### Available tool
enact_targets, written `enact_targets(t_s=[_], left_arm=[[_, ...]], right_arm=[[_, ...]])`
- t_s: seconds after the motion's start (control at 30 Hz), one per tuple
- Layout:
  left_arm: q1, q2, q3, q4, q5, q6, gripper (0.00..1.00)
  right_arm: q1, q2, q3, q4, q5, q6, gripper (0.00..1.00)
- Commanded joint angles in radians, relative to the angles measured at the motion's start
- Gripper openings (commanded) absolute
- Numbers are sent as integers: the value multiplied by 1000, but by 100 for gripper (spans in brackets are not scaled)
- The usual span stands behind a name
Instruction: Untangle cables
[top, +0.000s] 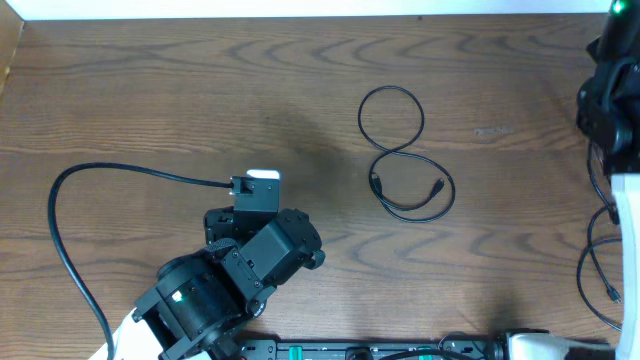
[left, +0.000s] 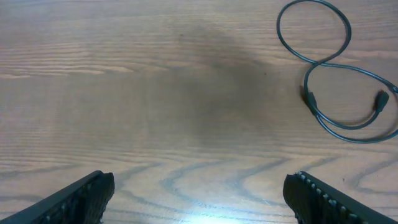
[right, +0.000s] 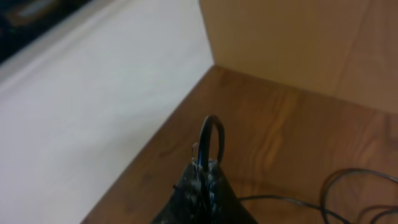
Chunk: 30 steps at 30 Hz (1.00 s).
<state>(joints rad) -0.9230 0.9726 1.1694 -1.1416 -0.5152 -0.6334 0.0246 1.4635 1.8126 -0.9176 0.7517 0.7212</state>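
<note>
- Cables (top: 390, 151) seen in two places about the worktop (top: 150, 90).
- Found the loose cable (left: 317, 64) right of centre, flat on the wood, curled into a figure-eight of two loops, well apart from both arms.
- Noted its two plug ends (top: 376, 184) inside the lower loop, one at each side, not touching each other.
- Saw the left claw (left: 199, 186) spread wide over bare wood, left of the loose cable, with nothing between its fingers (left: 81, 199).
- Saw the right claw (right: 206, 173) pressed fully shut near an edge of the worktop, beside a tan board (right: 298, 43).
- Pinched there: the gripped cable (right: 212, 119), thin and black, standing up from the claw tips as a narrow arch.
- Spotted more thin black cord (top: 582, 262) strung in loose curves by the right edge of the worktop, below the right arm (top: 610, 90); could not tell whether it joined the pinched arch.
- Traced a thicker black lead (top: 60, 230) curving across the wood to the left arm (top: 260, 250).
</note>
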Motion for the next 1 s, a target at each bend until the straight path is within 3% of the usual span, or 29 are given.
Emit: enact_targets(t_s=[0.0,0.27,0.8,0.83,0.9,0.97], left_arm=[[3,-6,26,-2,-17,-19,91],[3,-6,26,-2,-17,-19,91],[3,-6,26,-2,-17,-19,91],[3,-6,26,-2,-17,-19,91],[3,-6,26,-3,-17,-19,91],[3,-6,26,-2,-17,-19,91]], right_arm=[[-49,35,9,-3,-72,-16,1],[-159,137,9,-19,-228,-16,1],[-343,382,8,-69,-232,-20,1],[-348,394,8,-74,-237,-20,7],[-359,419,8,-88,-261,-20,34],[-365,437,8,-103,-286,-20,82]])
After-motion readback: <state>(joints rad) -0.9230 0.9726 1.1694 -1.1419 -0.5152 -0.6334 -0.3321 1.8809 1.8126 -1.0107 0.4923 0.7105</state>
